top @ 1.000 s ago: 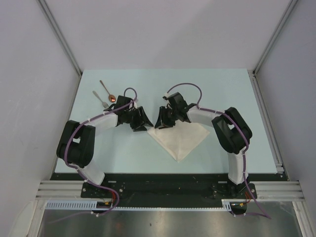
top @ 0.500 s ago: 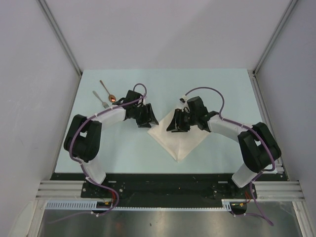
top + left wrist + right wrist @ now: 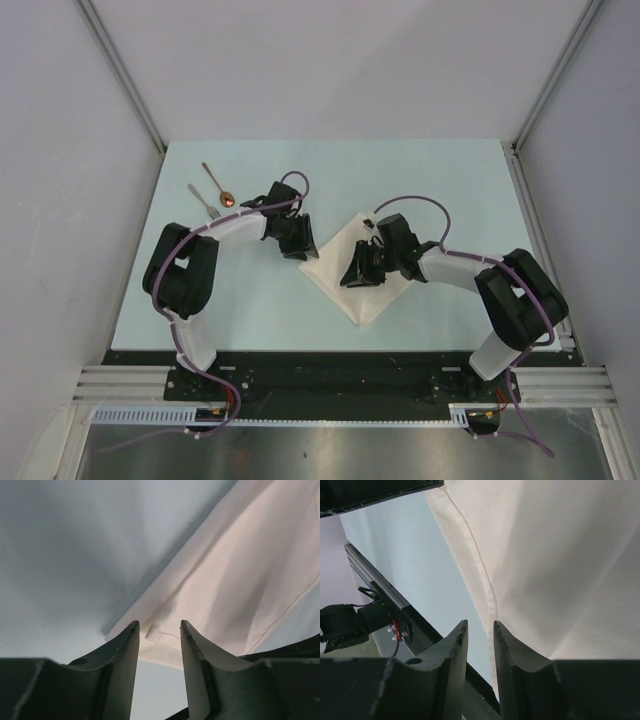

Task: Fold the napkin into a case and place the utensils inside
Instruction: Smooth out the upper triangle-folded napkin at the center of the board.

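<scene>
On the pale-blue table (image 3: pixel 250 300), the cream-white cloth napkin (image 3: pixel 375 300) isn't a case yet: my left pincer (image 3: pixel 159 625) is slightly open around its corner, right pincer (image 3: pixel 480 625) barely parted over it. Silver fork (image 3: pixel 203 200) and copper-bowled spoon (image 3: pixel 215 182) wait far-left.

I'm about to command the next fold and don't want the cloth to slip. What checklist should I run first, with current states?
1. Left gripper straddles a corner of the cream-white cloth napkin: ok, jaws open, corner between them.
2. Right gripper holds the napkin hem: cannot tell, narrow gap.
3. Silver metal fork and copper-bowled spoon clear of the cloth: ok, apart at far left.
4. Grippers apart from each other: ok.
5. Napkin already a narrow case: not ok, it is broad.
</scene>
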Controlling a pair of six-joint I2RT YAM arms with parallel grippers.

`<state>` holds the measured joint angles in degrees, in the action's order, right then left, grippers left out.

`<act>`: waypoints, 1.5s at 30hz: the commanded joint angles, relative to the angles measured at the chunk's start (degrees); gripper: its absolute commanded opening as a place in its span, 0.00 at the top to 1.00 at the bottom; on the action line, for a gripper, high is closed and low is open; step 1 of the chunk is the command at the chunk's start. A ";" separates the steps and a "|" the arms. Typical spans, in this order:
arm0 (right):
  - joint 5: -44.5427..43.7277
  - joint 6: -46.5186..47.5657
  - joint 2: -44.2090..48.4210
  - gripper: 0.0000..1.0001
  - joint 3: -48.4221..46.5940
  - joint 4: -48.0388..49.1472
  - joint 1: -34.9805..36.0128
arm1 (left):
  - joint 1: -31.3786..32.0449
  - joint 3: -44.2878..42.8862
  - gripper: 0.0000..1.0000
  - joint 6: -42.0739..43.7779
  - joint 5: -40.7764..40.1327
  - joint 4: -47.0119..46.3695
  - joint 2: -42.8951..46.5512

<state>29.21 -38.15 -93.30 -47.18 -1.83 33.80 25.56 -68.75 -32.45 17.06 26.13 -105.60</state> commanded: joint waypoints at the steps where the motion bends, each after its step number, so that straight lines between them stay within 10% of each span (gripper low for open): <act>1: 0.06 -0.96 1.89 0.69 0.86 3.67 0.04 | 0.63 -2.35 0.58 0.81 -1.06 0.76 -0.66; 8: 0.06 -1.49 1.10 0.69 1.56 4.81 0.04 | 0.72 -1.65 0.63 0.81 -0.45 0.15 -1.09; 17: -0.56 -1.22 2.42 0.70 2.79 3.94 0.12 | 0.81 -1.91 1.00 1.42 0.96 1.46 -0.04; 45: -0.82 -3.60 9.97 0.72 16.50 6.40 2.59 | 0.45 -0.68 1.00 2.83 0.17 3.31 1.10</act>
<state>28.12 -41.65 -84.31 -31.62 2.90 36.05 25.98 -68.77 -30.87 17.12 29.39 -104.79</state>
